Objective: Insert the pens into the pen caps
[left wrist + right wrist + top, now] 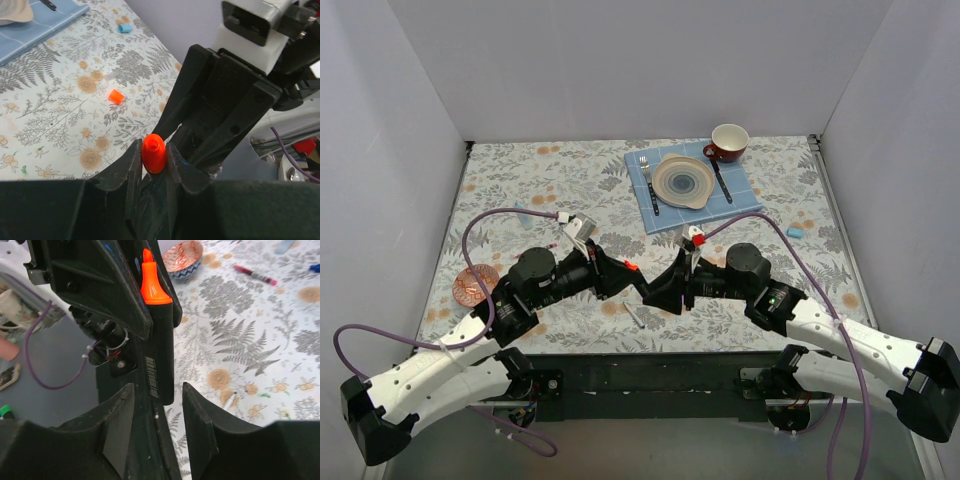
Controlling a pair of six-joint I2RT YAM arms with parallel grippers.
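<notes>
My left gripper (154,159) is shut on the orange end of the short black marker (153,152), held above the table. In the right wrist view the marker's black body (161,355) hangs between the fingers of my right gripper (158,412), which is open with a gap on each side. From above the two grippers meet at mid-table: the left (623,272) and the right (657,290). An orange cap (116,96) and a light-blue cap (123,28) lie on the cloth. The white-grey pen (634,315) and the red pen (255,275) lie loose.
A blue placemat (745,185) at the back holds a plate (683,182), fork and knife, with a red cup (727,143) behind it. A patterned bowl (475,285) sits at the left. Another light-blue cap (794,232) lies at the right. White walls enclose the table.
</notes>
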